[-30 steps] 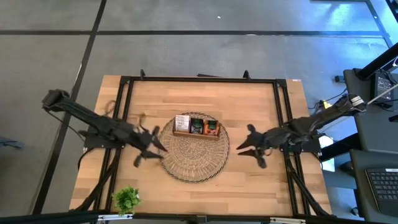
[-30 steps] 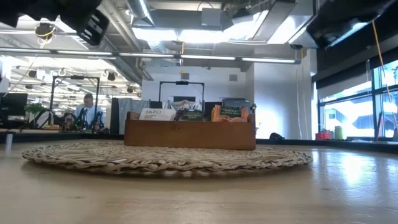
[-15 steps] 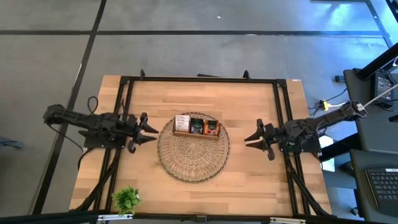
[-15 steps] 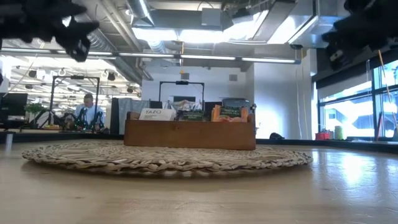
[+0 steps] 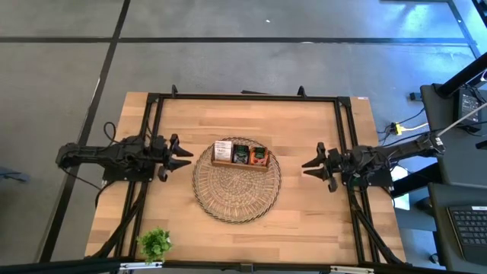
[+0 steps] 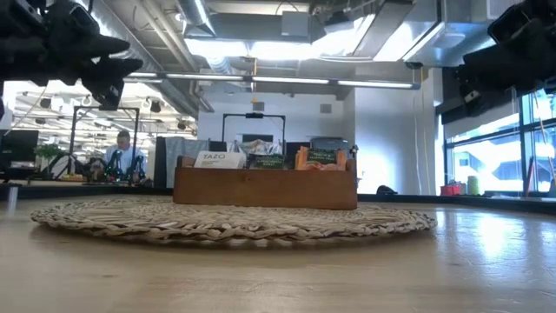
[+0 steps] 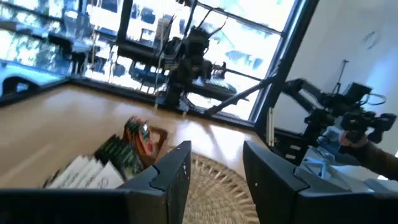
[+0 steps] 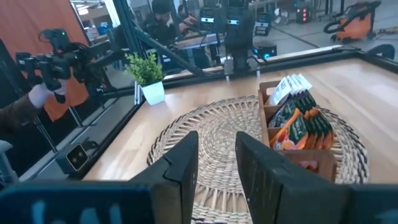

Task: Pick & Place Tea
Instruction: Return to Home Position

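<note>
left gripper [image 5: 183, 157]: fingers spread, nothing between them. Hovers above the table just off the mat's left edge, pointing at the tray.
right gripper [image 5: 307, 168]: likewise spread and empty, off the mat's right edge. Its gap looks narrower than the left's.
tea [image 5: 240, 153]: sachets stand on edge in all three slots of the wooden tray [image 6: 265, 189]. In the high view they run white left, dark middle, orange right. Can't see any loose on mat or table.
tray spot: far part of the wicker mat [image 5: 236, 196], between the two grippers.
job state: placing looks done, only parking the arms is left.
risk 1: sachets poke above the tray's rim. A low inward sweep by either arm would flick them out or drag the tray. It sits loose on woven straw, so it likely slides easily.
risk 2: black frame rails [image 5: 243, 97] ring the table and pass under both arms. Folding down too steeply could knock a link on a rail.
risk 3: plant [image 5: 155, 243] at the near left corner, well apart from the left arm. Only a wide swing would reach it.
in the way: nothing between either gripper and its own side of the table [image 5: 304, 122].
room: person [image 6: 126, 156] seated far behind, well apart. A hand [image 8: 38, 94] shows beyond the table's edge, probably on some handheld rig, hard to tell.
</note>
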`<action>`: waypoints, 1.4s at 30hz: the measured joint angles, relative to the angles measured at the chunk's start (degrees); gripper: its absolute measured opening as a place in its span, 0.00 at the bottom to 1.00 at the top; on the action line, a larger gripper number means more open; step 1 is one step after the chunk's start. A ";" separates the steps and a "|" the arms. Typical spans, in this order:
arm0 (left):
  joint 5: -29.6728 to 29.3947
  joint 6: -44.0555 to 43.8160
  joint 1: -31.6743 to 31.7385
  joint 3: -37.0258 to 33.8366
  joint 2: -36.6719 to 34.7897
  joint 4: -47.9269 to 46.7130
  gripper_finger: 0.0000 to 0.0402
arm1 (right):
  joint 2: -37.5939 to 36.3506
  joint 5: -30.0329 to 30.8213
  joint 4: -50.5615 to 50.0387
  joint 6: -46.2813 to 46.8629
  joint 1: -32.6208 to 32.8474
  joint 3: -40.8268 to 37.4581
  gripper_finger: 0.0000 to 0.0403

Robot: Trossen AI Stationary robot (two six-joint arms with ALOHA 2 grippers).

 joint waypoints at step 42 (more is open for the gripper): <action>4.90 5.92 7.46 0.00 -1.15 -2.06 0.36 | -13.67 -0.47 -5.68 -22.56 -5.46 -2.79 0.27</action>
